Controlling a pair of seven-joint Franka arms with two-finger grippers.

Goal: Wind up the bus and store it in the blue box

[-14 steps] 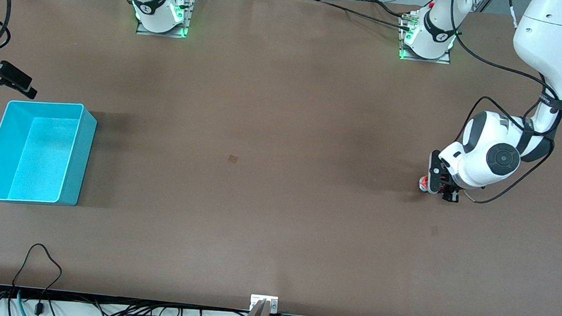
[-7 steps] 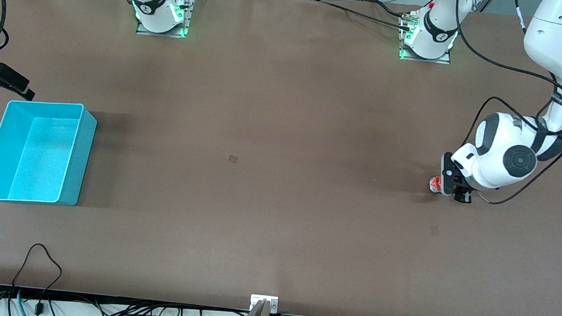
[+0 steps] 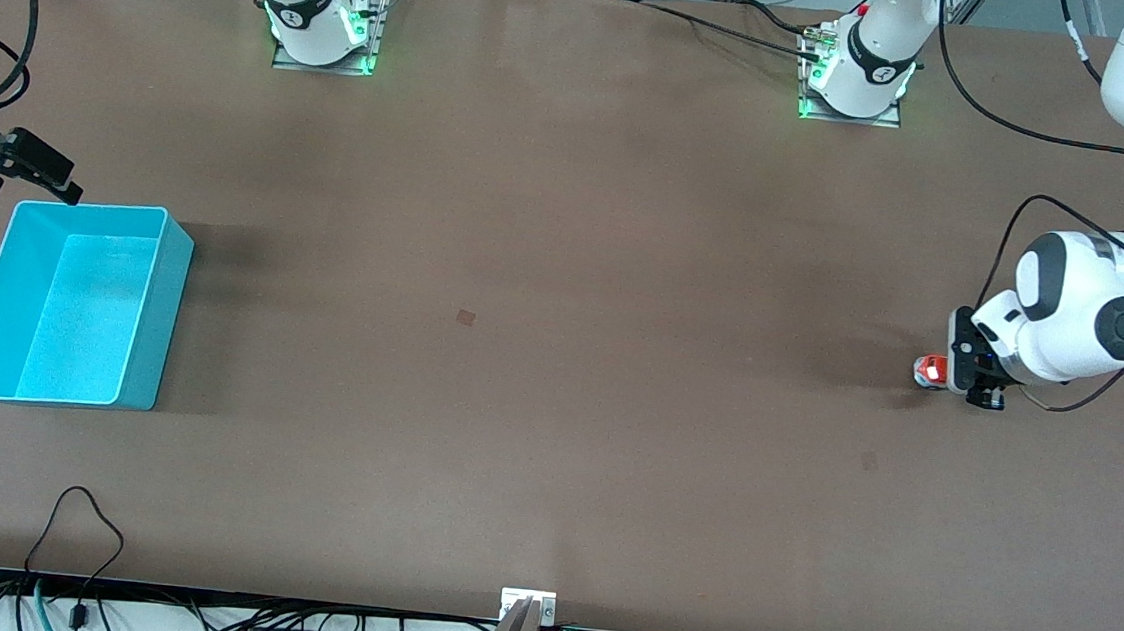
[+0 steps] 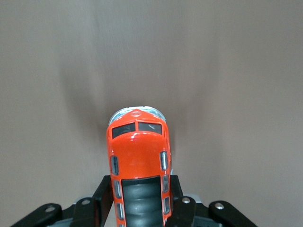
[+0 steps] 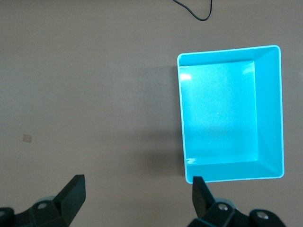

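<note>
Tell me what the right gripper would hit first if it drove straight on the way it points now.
Probably bare table. The right gripper, open, points down at the tabletop beside the blue box; one finger sits near the box's wall, so it might clip the rim, though depth is unclear.

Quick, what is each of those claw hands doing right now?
Left gripper: shut on the bus, low at the left arm's end of the table.
Right gripper: open, holding nothing, beside the blue box.
</note>
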